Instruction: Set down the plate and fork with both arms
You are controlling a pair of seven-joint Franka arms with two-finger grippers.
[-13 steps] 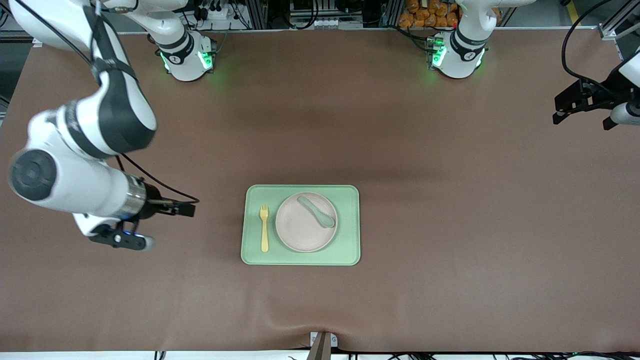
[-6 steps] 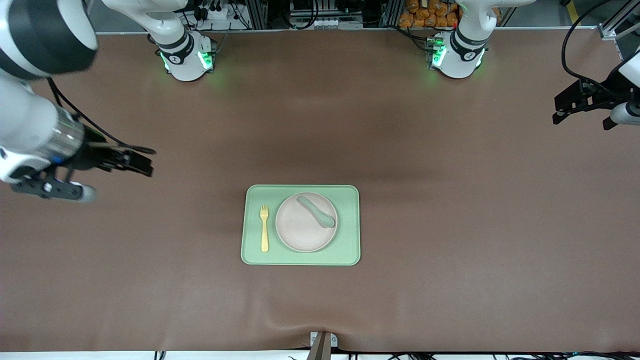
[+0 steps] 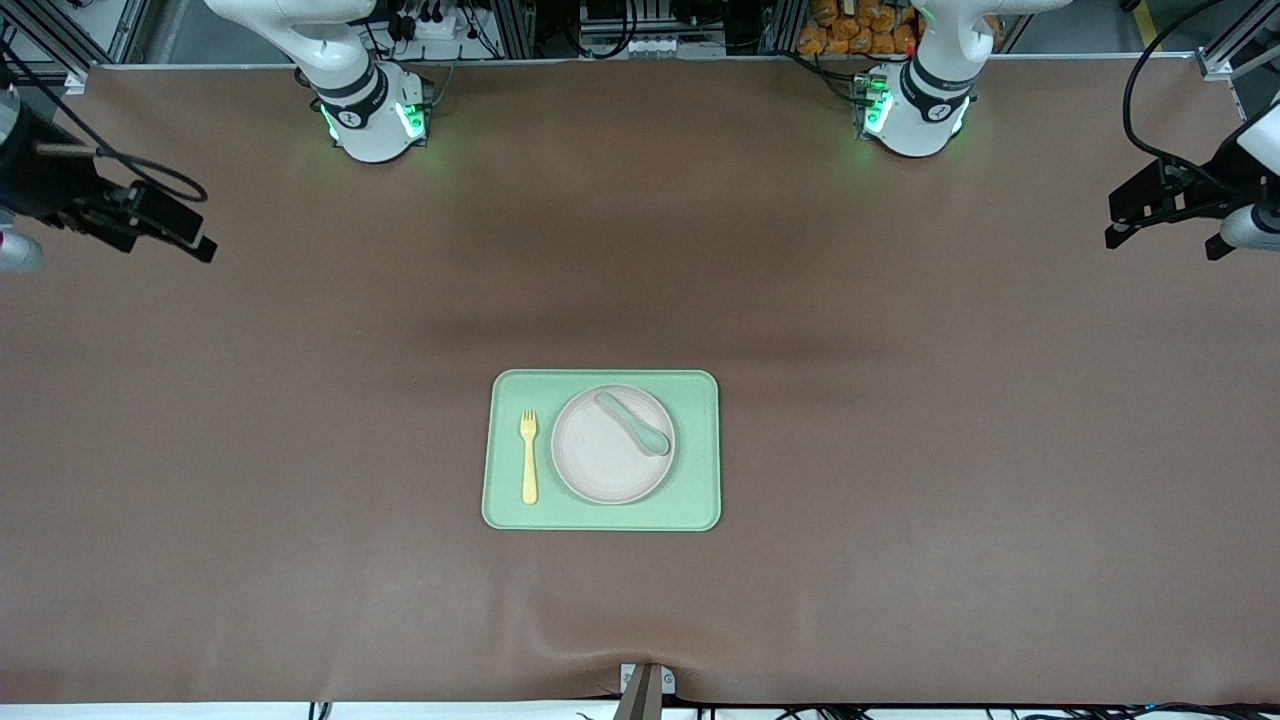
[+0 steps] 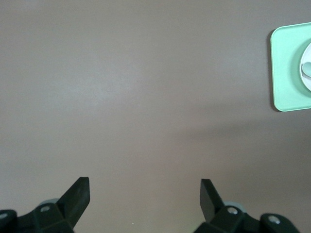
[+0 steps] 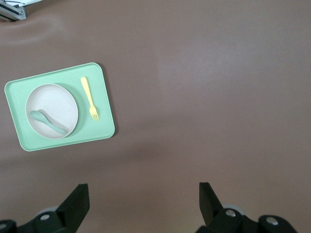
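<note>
Fork [image 3: 528, 457] beside plate [image 3: 612, 444] (grippers well apart)

Both arms run off the front view's edges, so only the left claw [image 3: 1122, 220] and right claw [image 3: 185, 232] show. The left wrist view crops the tray [image 4: 290, 68] (and most of the plate [image 4: 306, 68]).

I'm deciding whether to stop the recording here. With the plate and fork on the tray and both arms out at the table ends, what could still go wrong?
The spoon lies loose on the plate; moving the tray could roll it off.
The fork lies close beside the plate's rim, so a nudge could push it against the plate.
The left gripper and right gripper hang open over the table's ends; cables trail near them and might snag.
</note>
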